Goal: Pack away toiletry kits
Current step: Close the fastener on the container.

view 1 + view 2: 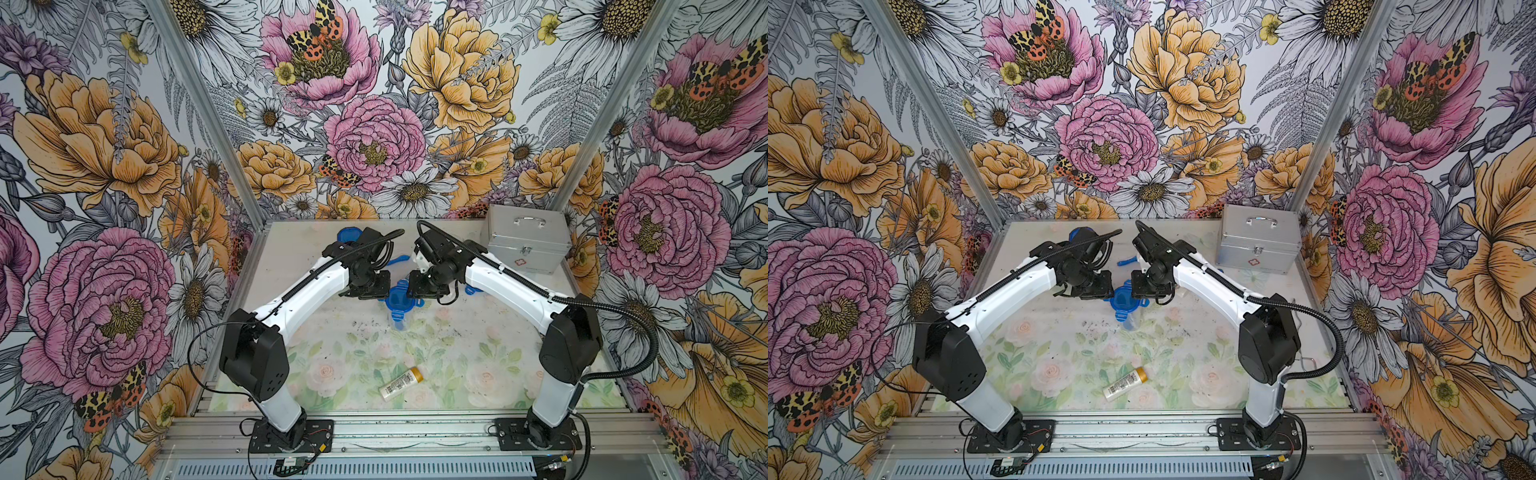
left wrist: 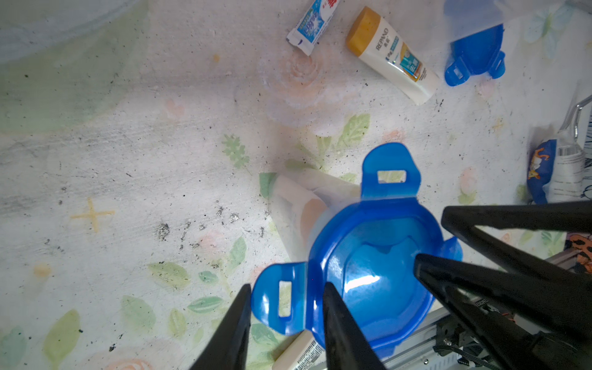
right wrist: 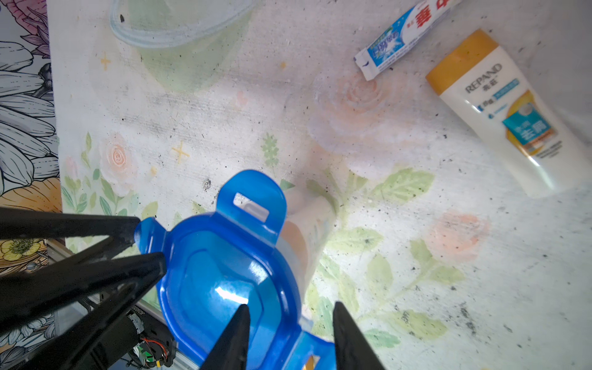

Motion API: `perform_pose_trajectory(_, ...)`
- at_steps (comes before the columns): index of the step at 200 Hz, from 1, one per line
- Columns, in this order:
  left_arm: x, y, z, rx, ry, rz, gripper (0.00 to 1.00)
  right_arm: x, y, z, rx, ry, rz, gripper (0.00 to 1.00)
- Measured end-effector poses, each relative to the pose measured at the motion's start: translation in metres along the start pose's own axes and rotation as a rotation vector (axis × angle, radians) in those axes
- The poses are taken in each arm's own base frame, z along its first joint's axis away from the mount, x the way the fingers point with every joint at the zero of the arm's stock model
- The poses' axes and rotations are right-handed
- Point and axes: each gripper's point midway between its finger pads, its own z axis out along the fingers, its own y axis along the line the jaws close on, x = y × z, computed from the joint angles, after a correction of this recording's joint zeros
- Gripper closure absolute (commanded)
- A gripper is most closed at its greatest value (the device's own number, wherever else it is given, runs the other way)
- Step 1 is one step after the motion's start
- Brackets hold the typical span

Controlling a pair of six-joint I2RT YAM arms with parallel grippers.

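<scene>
Two arms fold inward over the table (image 1: 332, 353) centre, left gripper (image 2: 286, 285) and right gripper (image 3: 290, 304) each part open at a tab of a blue lid (image 1: 399, 301) atop one clear cup (image 1: 397, 323); two gold-capped bottles (image 2: 390, 54) lie loose.

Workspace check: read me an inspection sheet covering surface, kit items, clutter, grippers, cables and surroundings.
Surface: floral mat, speckled with black grime.
Job's things: blue lid over a clear cup at centre; white bottle lying near the front; second bottle and toothpaste tube lying beside each other; spare lid at the back.
Clutter: silver case, closed, back right.
Grippers: left gripper and right gripper each straddle a tab of the blue lid; grip unclear.
Cables: black conduits along both arms.
Surroundings: floral walls, metal frame.
</scene>
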Motion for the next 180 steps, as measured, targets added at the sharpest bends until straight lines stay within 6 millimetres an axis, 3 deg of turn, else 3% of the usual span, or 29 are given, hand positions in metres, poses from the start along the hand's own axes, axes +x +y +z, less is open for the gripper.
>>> perform_pose_trajectory(85,0.004,0.002,-0.002,-0.002,-0.019,-0.018,0.63,-0.002,-0.003,-0.001,0.015,-0.010,-0.006,0.55)
perform_pose_trajectory(123,0.008,0.004,-0.001,-0.014,-0.005,-0.022,0.48,0.000,-0.011,-0.005,0.059,-0.008,-0.012,0.51)
perform_pose_trajectory(137,0.009,0.006,-0.001,-0.020,0.001,-0.029,0.44,0.002,-0.014,-0.009,0.079,-0.002,-0.014,0.51)
perform_pose_trajectory(180,0.014,0.013,-0.008,-0.058,0.020,-0.035,0.46,0.009,-0.011,-0.036,0.075,-0.028,-0.013,0.53)
